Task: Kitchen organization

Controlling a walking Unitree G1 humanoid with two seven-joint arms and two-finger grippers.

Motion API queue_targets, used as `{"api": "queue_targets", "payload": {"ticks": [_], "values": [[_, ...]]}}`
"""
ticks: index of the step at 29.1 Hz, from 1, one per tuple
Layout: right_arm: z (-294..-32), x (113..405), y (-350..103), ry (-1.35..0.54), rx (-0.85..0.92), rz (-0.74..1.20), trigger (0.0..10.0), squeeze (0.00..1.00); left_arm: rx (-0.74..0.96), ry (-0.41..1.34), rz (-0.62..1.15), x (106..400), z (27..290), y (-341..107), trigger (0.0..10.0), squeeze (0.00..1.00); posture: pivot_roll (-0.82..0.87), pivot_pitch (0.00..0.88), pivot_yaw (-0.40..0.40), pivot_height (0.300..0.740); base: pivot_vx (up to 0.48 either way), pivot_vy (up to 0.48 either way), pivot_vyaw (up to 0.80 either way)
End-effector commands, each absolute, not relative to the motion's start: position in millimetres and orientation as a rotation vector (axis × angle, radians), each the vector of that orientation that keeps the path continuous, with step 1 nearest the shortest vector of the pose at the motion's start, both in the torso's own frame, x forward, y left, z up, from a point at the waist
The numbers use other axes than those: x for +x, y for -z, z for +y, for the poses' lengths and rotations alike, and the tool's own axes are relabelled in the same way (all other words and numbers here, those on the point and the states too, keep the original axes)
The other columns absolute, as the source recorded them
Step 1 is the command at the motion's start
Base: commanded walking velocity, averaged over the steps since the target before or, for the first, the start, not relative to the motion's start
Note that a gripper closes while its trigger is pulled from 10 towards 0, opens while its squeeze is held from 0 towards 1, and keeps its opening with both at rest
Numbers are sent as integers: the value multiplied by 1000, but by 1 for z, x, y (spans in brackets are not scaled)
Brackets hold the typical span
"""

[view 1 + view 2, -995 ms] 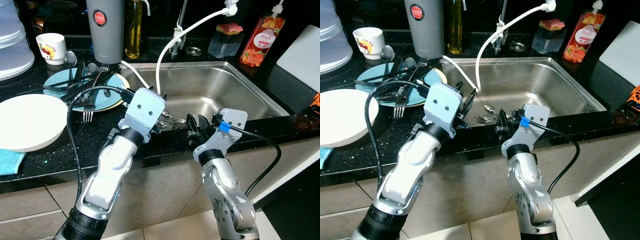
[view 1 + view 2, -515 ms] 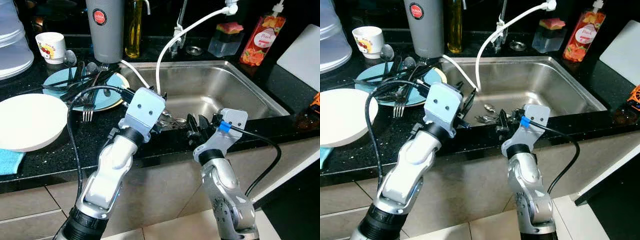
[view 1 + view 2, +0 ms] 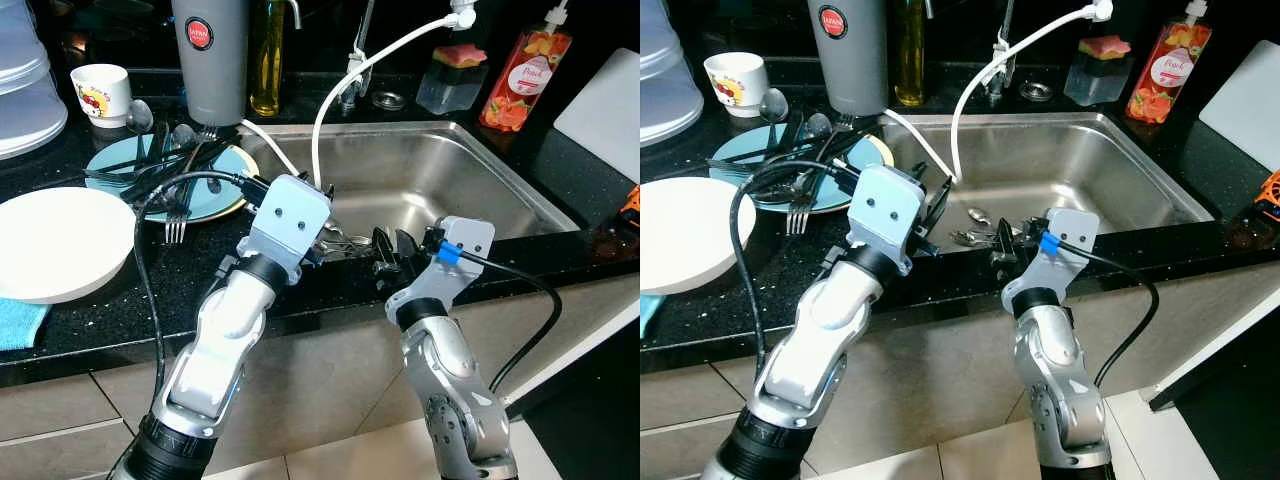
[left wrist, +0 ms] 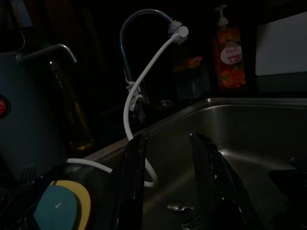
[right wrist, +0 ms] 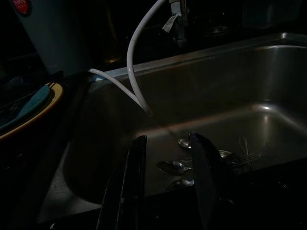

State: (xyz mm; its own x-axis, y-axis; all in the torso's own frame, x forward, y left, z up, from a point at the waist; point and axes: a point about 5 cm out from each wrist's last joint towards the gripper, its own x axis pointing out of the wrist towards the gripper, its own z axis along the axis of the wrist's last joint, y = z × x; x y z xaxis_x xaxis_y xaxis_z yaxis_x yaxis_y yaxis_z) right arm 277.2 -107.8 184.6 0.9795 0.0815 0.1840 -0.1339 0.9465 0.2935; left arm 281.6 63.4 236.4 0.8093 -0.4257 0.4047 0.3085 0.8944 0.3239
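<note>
Several spoons (image 3: 967,237) and forks (image 5: 240,155) lie on the bottom of the steel sink (image 3: 470,165), near its front wall. My left gripper (image 4: 165,184) hovers over the sink's front left corner, open, with nothing between its fingers. My right gripper (image 5: 165,184) is held over the sink's front rim, just above the spoons (image 5: 172,166), and is also open and empty. On the counter left of the sink, a blue plate (image 3: 222,195) carries several forks and spoons (image 3: 175,165).
A white hose (image 3: 330,100) runs from the tap into the sink. A white bowl (image 3: 55,240), a cup (image 3: 102,92), a grey flask (image 3: 208,55) and an oil bottle (image 3: 266,55) stand on the left. A soap bottle (image 3: 520,75) and sponge holder (image 3: 450,80) stand behind.
The camera view has not shifted. Both arms and the cutlery stay where they were.
</note>
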Motion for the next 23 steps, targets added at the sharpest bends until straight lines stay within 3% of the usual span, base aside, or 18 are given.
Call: {"api": "queue_targets", "payload": {"ticks": [1,23], "values": [[-103,277,-185,-105,347,-168,10000,0,222,397,-465,283,60,-233,10000,0,199,53,-100,740,0,0,0],[-102,278,-185,-115,343,-166,10000,0,197,389,-448,285,61,-232,10000,0,198,38,-104,740,0,0,0]]}}
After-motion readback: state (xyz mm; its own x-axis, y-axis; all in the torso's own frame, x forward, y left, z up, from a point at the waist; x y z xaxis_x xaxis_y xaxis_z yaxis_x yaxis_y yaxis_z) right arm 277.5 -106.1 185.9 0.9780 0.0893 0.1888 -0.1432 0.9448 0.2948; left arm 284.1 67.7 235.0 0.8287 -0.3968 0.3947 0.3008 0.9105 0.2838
